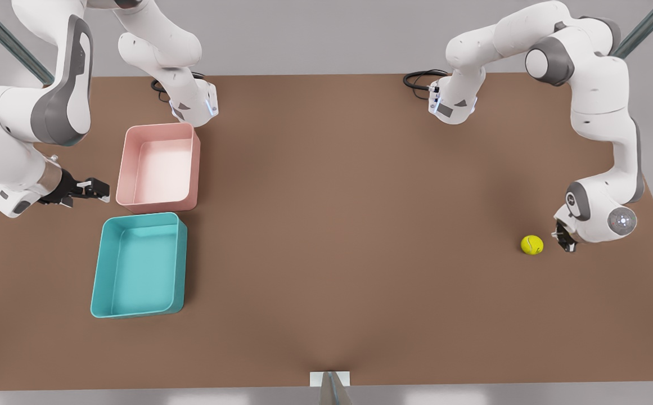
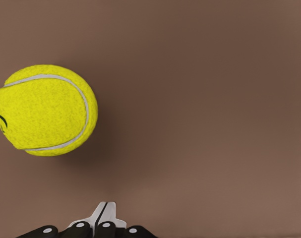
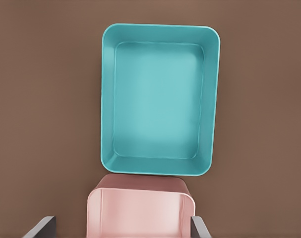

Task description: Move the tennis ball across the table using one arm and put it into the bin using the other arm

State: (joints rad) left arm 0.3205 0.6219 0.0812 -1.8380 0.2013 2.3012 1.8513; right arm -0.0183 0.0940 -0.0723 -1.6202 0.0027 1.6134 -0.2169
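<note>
The yellow-green tennis ball (image 1: 532, 244) rests on the brown table (image 1: 348, 225) near the front view's right edge. My left gripper (image 1: 564, 240) sits low just to the ball's right in that view, a small gap away and holding nothing. In the left wrist view the ball (image 2: 46, 110) lies ahead and off to one side of the left gripper (image 2: 104, 212), whose fingers are pressed together. The teal bin (image 1: 135, 313) stands empty at the front view's left. My right gripper (image 1: 94, 189) hovers open beside it, with the bin (image 3: 106, 99) below and ahead in the right wrist view.
An empty pink tray (image 1: 197, 169) stands right behind the teal bin, nearly touching it, and the pink tray (image 3: 140, 184) lies between the right gripper's spread fingers (image 3: 42, 226) in the wrist view. Both arm bases and black cables (image 1: 419, 79) sit at the table's far edge.
</note>
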